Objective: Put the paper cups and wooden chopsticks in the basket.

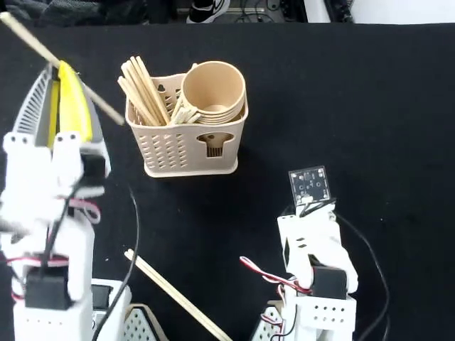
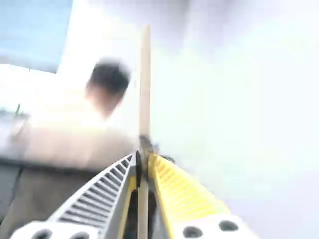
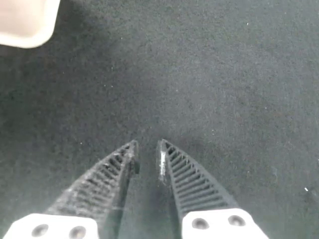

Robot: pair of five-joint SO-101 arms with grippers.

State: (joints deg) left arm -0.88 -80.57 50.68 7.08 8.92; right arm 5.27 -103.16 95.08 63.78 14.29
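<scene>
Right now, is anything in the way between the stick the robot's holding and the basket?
Nothing visible. The chopstick in the left end effector hangs just left of the basket in the high view, with bare table between them.

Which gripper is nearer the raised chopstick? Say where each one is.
Left. The left gripper is shut on the chopstick near its middle; the right gripper is over the cloth, beyond the basket from it.
</scene>
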